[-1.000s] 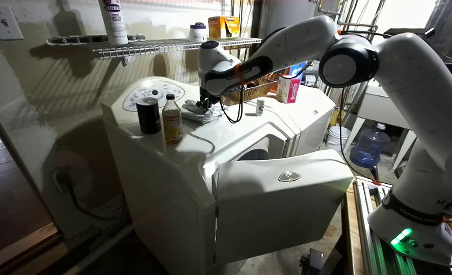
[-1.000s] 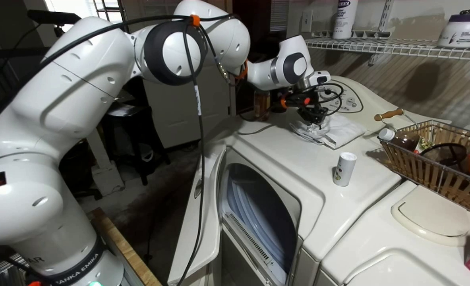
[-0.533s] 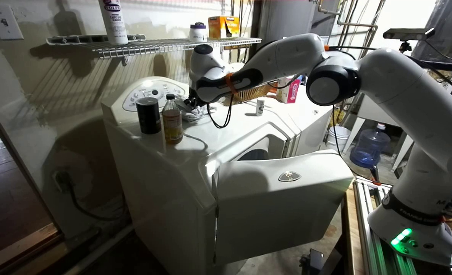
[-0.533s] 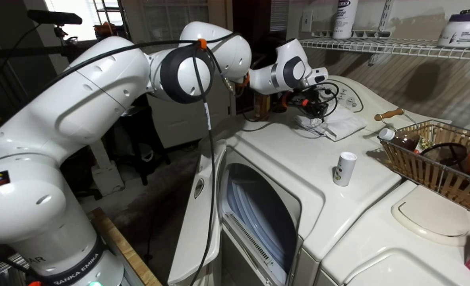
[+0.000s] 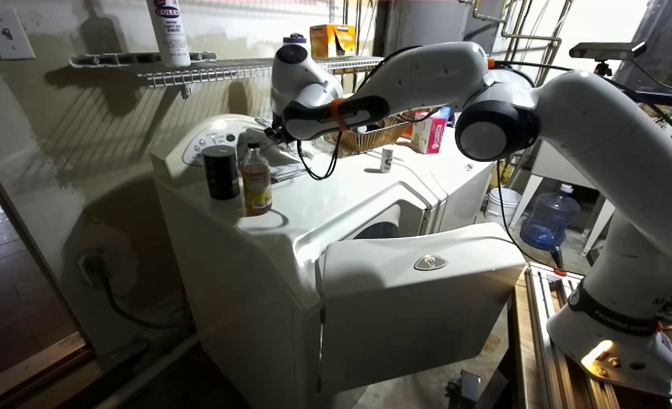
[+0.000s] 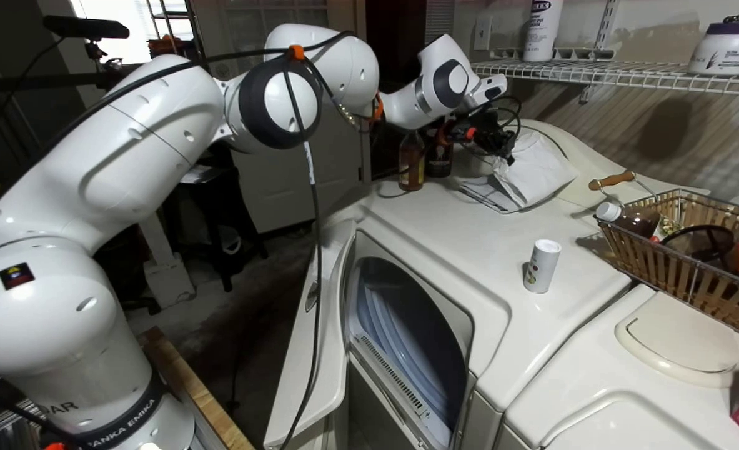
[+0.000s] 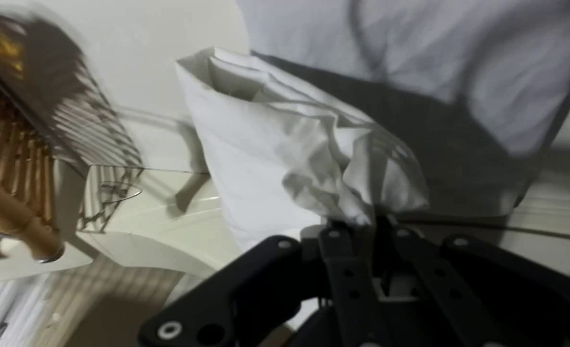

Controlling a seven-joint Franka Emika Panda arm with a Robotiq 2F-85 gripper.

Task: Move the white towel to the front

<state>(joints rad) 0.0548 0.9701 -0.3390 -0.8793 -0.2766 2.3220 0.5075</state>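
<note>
The white towel (image 6: 536, 167) is rumpled and lies on top of the white appliance (image 6: 444, 228), near its control panel. My gripper (image 6: 505, 154) is shut on a bunched edge of the towel and holds that part raised. In the wrist view, the towel (image 7: 260, 164) hangs creased from the fingertips of the gripper (image 7: 365, 229). A flat white layer still lies on the appliance below it; whether it is the same cloth I cannot tell. In an exterior view, the gripper (image 5: 276, 135) and a bottle hide part of the towel (image 5: 287, 171).
An amber bottle (image 5: 258, 184) and a dark canister (image 5: 221, 173) stand close to the towel. A small white shaker (image 6: 541, 267) stands on the appliance top. A wicker basket (image 6: 688, 275) is at the back. A wire shelf (image 6: 625, 80) hangs above. The appliance door (image 5: 421, 307) is open.
My gripper has risen and moved toward the bottle and control panel side, lifting part of the towel. The light on the robot's base has turned from green to orange.
</note>
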